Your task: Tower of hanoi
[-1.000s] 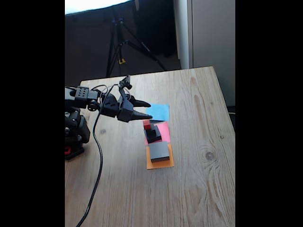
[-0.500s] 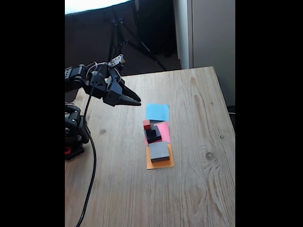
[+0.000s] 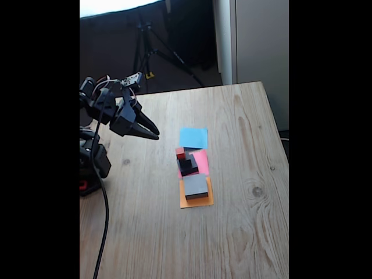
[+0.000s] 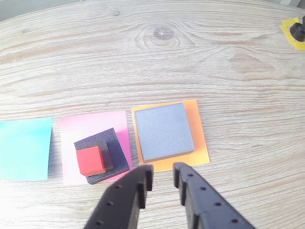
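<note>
A large grey block (image 4: 163,131) lies on an orange paper square (image 4: 200,143); in the fixed view this block (image 3: 195,186) is nearest the camera. On the pink paper (image 4: 90,126) sits a dark block (image 4: 119,160) with a smaller black one on it, and a tiny red cube (image 4: 90,161) rests on them. In the fixed view the red cube (image 3: 180,153) shows at the far edge of the black blocks (image 3: 188,166). My gripper (image 3: 157,133) hangs in the air to the left of the blocks, apart from them. It (image 4: 163,172) is open by a narrow gap and holds nothing.
A blue paper square (image 3: 193,138) lies bare beyond the pink one. The arm's base (image 3: 93,165) stands at the table's left edge, with a black cable (image 3: 104,221) running toward the front. A tripod (image 3: 148,52) stands behind the wooden table (image 3: 244,232).
The gripper has drawn back to the left, away from the blocks and the blue paper, and its fingers have come closer together. The blocks have not moved.
</note>
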You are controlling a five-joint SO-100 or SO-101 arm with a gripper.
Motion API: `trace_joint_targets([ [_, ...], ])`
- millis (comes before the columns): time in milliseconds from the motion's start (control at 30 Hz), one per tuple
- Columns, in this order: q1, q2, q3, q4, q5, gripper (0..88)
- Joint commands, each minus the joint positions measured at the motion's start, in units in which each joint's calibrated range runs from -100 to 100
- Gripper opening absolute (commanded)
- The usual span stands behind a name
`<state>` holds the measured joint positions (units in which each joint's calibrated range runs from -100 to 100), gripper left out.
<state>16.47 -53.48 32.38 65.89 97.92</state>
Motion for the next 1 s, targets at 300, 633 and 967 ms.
trace_joint_targets([
  [300, 6.9, -0.5, 14.6, -20.3, 2.1, 18.0],
  [633, 10.3, 5.3, 25.7, -38.2, 2.1, 24.7],
  [967, 10.1, 18.0, 31.9, -60.6, 2.1, 32.3],
])
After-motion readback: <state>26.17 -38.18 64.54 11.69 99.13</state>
